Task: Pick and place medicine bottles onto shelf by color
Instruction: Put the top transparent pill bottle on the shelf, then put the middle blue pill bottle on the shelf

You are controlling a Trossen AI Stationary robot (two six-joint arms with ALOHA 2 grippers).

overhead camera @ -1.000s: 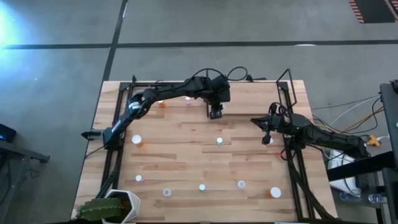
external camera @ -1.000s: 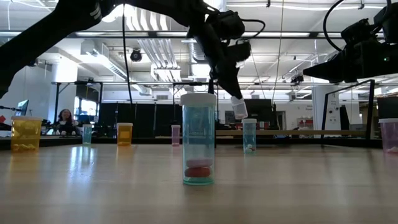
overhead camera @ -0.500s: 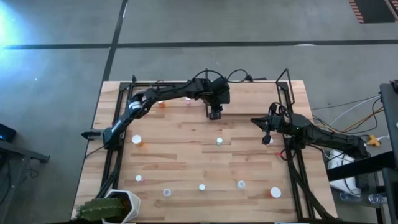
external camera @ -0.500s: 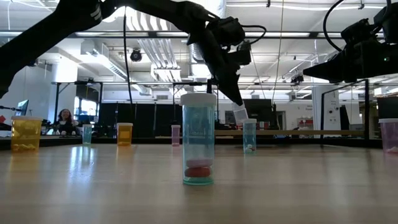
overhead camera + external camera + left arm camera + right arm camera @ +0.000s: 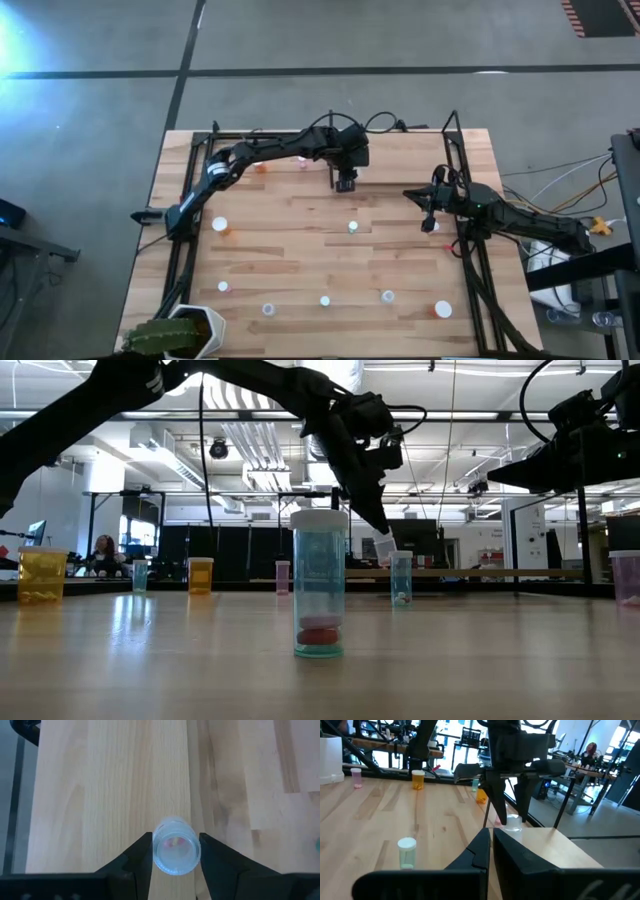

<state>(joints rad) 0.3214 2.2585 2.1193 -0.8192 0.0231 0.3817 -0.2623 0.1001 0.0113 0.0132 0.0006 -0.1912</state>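
My left gripper (image 5: 345,183) is over the far middle of the table, shut on a small clear bottle (image 5: 175,847), which also shows in the low view (image 5: 385,548). My right gripper (image 5: 425,222) hangs shut and empty over the right side; its fingers meet in the right wrist view (image 5: 490,845). Several white-capped bottles stand on their bases on the board, among them a bluish one (image 5: 320,585) and another at mid table (image 5: 353,227). An orange bottle (image 5: 262,168) and a pink one (image 5: 302,162) stand in the far shelf strip (image 5: 400,150). My left gripper pinches the clear bottle by its two opposite sides (image 5: 156,851) between the two fingers. The fingers come from above, slanting down. The bottle hangs tilted below the fingertips, its round end toward the board, clear of the table in the low view.
Black rods (image 5: 212,150) frame the table's left, far and right sides. A potted plant (image 5: 180,335) stands at the near left corner. More bottles stand along the near side (image 5: 387,296) and at the left (image 5: 219,225). A person sits in the room beyond (image 5: 104,550).
My left gripper has gone down toward the board and a little toward the far edge, still shut on the clear bottle. The bottle hangs lower than before and stays tilted.
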